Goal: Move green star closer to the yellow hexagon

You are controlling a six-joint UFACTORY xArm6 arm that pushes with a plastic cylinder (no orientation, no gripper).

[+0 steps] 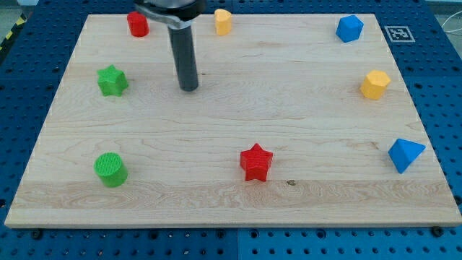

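The green star (112,80) lies at the view's left, in the upper half of the wooden board (231,202). The yellow hexagon (375,84) lies far off at the view's right, at about the same height. My tip (189,88) stands on the board to the right of the green star, about a hundred pixels from it and not touching it. The rod rises from the tip toward the view's top.
A red cylinder (138,24) and a yellow block (223,22) lie at the top edge. A blue block (349,29) is at the top right, a blue block (405,154) at the right edge, a red star (255,162) at bottom centre, a green cylinder (110,170) at bottom left.
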